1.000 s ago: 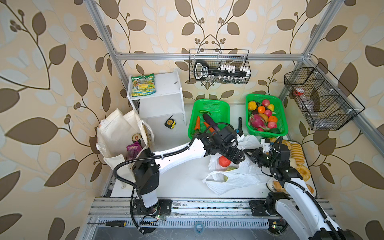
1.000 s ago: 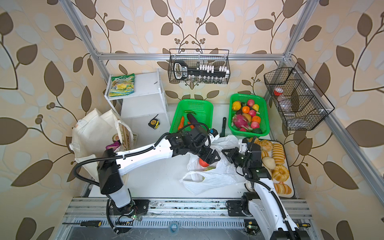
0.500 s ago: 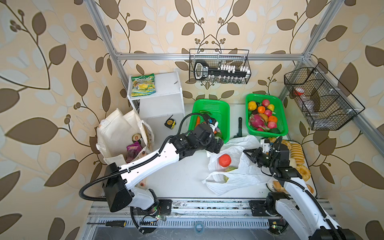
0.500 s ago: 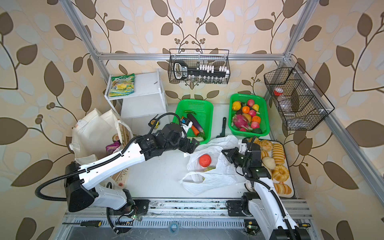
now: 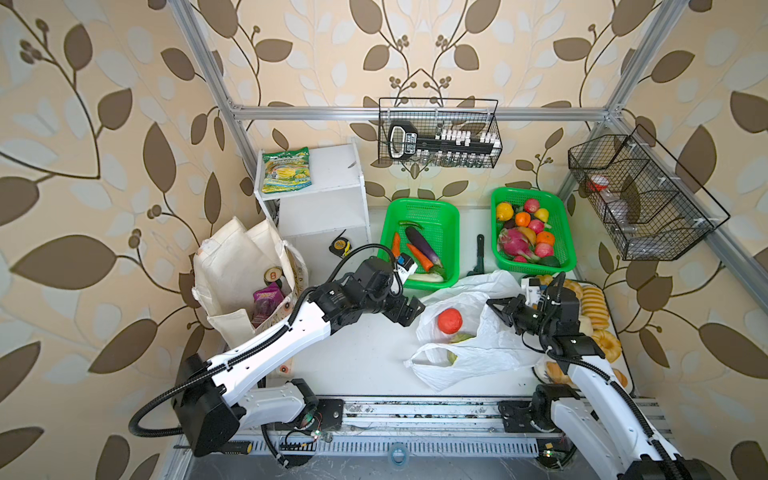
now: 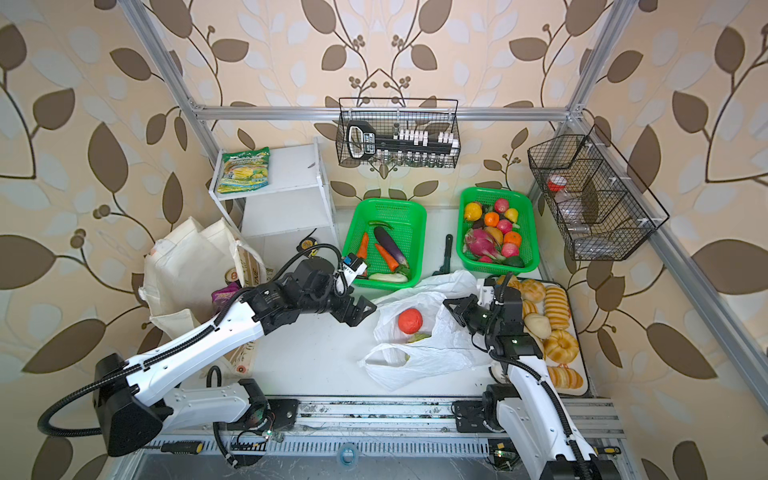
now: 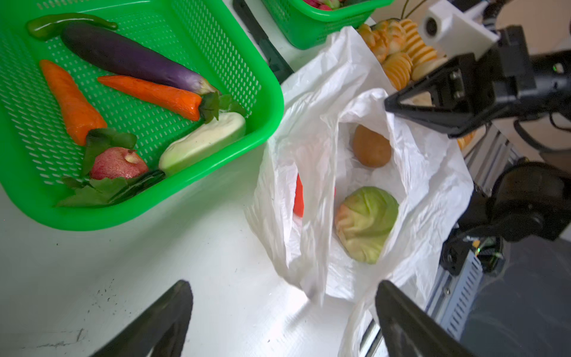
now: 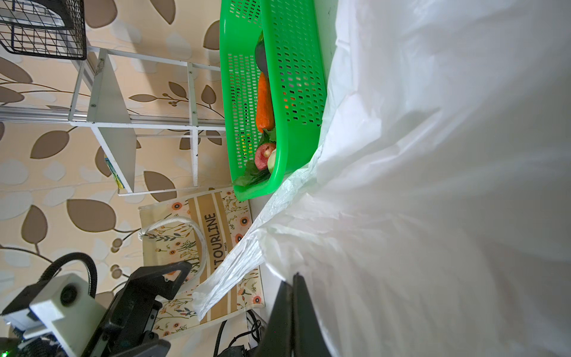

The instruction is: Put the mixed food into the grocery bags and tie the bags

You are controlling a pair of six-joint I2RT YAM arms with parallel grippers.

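Left wrist view: the left gripper (image 7: 284,287) is wide open and empty beside the white plastic bag (image 7: 432,191) holding potato (image 7: 371,146), cabbage (image 7: 367,227) and tomato (image 7: 298,197). The right gripper (image 7: 392,106) pinches its rim. Tying looks next: grab a handle (image 5: 428,355). In a top view it sits right of middle on the white table (image 5: 365,353); leafy walls (image 5: 124,124) behind

The veg basket (image 5: 428,204) holds carrots (image 7: 71,99) and an eggplant (image 7: 129,57), the fruit basket (image 5: 528,192) fruit (image 5: 515,243); a snack packet (image 5: 286,170) tops the shelf (image 5: 332,166).

Both arms off the slotted base rail (image 5: 415,446) show white shells and black joints. Left arm (image 5: 270,345) trails a ribbed black hose (image 5: 133,422); left gripper (image 5: 413,311) and right gripper (image 5: 492,303) wear black triangular fingers.
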